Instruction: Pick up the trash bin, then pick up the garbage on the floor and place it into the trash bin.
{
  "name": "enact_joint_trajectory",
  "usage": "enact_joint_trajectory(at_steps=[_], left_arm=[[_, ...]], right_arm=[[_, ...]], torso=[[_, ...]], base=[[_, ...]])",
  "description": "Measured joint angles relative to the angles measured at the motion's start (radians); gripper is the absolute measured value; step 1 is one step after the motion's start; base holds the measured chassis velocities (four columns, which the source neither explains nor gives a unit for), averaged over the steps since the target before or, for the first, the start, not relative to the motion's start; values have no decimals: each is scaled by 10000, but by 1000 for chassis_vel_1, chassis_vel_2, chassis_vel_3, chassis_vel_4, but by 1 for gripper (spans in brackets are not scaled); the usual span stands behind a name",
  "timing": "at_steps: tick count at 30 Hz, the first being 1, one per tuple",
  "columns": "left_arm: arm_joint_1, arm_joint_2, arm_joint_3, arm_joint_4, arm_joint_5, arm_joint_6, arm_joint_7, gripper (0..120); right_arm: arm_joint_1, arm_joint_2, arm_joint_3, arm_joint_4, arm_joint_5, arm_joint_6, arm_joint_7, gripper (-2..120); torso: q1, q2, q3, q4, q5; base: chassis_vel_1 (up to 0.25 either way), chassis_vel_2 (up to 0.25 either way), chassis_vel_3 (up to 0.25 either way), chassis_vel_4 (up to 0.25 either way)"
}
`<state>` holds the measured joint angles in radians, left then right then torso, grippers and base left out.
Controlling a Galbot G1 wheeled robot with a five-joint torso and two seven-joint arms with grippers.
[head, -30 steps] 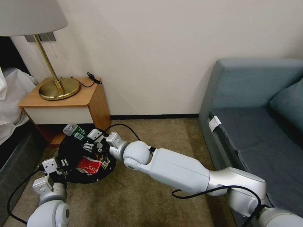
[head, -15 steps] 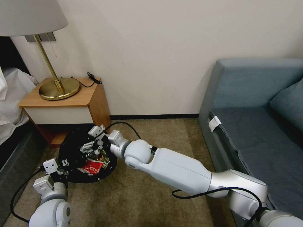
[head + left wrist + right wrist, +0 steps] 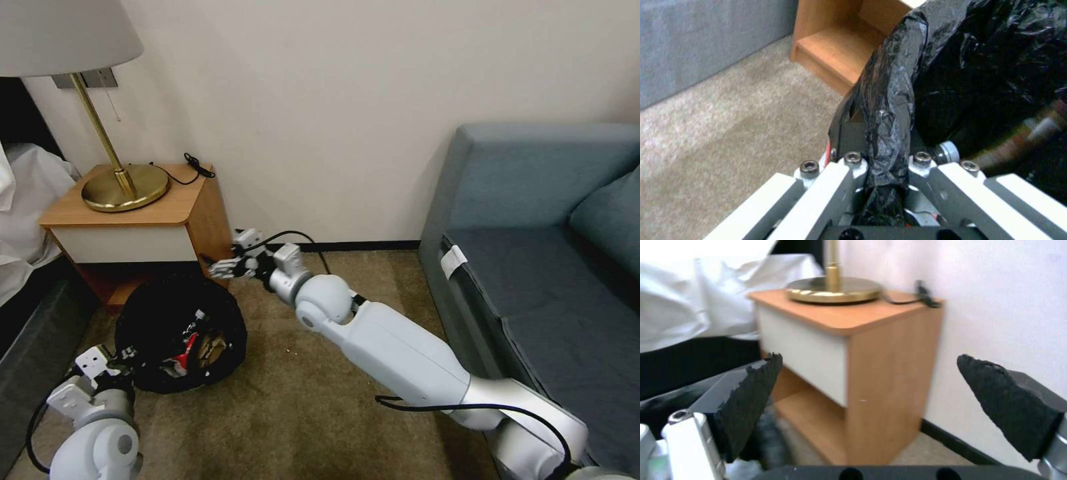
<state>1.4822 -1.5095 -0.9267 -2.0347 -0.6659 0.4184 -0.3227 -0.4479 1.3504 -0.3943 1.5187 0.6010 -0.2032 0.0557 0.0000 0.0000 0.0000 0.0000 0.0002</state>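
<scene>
- Head view: my left gripper [image 3: 123,353] is clamped on the near rim of the trash bin [image 3: 160,320], which it holds up off the carpet [image 3: 300,413] in front of the nightstand [image 3: 133,227]. Garbage [image 3: 200,347] lies inside the black liner (a red wrapper and a tan piece are visible). My right gripper [image 3: 223,267] hangs beside the nightstand, above the bin's far edge, holding nothing.
- Left wrist view: my fingers [image 3: 853,133] pinch a fold of the black bag [image 3: 889,110] at the rim.
- Right wrist view: my pads [image 3: 751,396] stand spread wide, facing the nightstand and lamp base [image 3: 833,290].
</scene>
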Motion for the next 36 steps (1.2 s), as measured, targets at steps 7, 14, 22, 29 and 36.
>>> enact_joint_trajectory(at_steps=[7, 14, 22, 29, 36], left_arm=[[-255, 268, -129, 799, -656, 501, -84, 4], [-461, 380, -75, 1541, -709, 516, -109, 4], [-500, 372, -68, 1612, 722, -97, 261, 32], [-398, 483, -219, 1292, 1618, -279, 417, 58], [-175, 383, -437, 1028, 3185, -1289, 890, 85]], right_arm=[[-484, -155, 778, 30, -70, 52, 65, 100], [-780, -469, 684, 381, -80, 52, 47, 100], [-1054, -465, 781, 446, -144, 52, 43, 100], [-1279, -465, 1045, 489, -121, -23, 112, 100], [-1523, -325, 1581, 389, -113, -109, 477, 100]], torso=[[0, 0, 1, 0, -1], [0, 0, -1, 2, 3], [0, 1, -1, -2, -5], [0, 0, 0, -1, -3], [0, 0, 0, 1, -3]], base=[[0, 0, 0, 0], [0, 0, 0, 0], [0, 0, 0, 0], [0, 0, 0, 0], [0, 0, 0, 0]])
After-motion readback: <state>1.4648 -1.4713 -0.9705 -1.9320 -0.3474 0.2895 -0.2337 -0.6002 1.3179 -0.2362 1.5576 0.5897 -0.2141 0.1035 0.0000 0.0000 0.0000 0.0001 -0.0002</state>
